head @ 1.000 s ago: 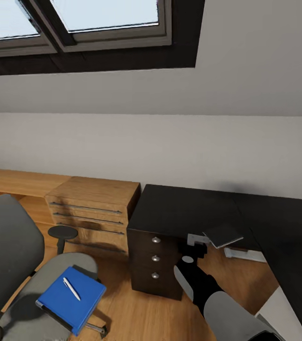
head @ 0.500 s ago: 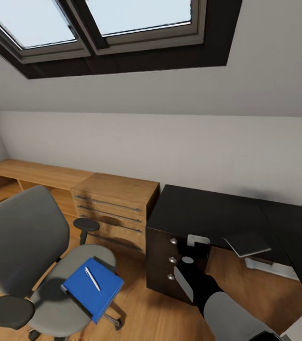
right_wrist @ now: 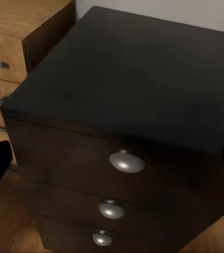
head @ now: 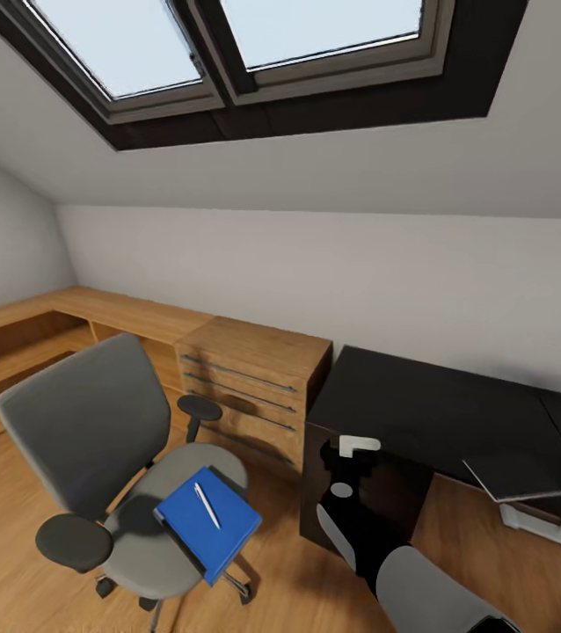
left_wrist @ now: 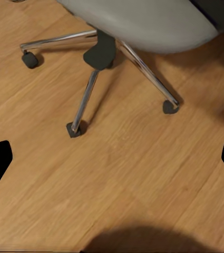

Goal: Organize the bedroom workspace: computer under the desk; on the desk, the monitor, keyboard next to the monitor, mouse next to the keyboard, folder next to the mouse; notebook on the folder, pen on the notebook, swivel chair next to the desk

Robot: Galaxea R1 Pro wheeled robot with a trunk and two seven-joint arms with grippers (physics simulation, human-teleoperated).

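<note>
The grey swivel chair stands on the wooden floor at the left of the head view. On its seat lies the blue folder, with the whitish pen on top. To the right is the black desk, and the thin dark notebook juts over its front edge. My right arm reaches toward the desk's dark drawers. The right gripper is open in front of the drawer knobs. My left gripper is open above the floor, near the chair's chrome base.
A light wooden shelf-and-drawer unit stands against the wall between chair and desk, continuing as a low shelf to the left. A skylight sits in the sloped ceiling. A white desk foot rests on the floor at the right.
The head camera has turned left, so the whole picture slid to the right. The swivel chair now shows in full and the desk's right part has left the view. My right arm keeps its pose.
</note>
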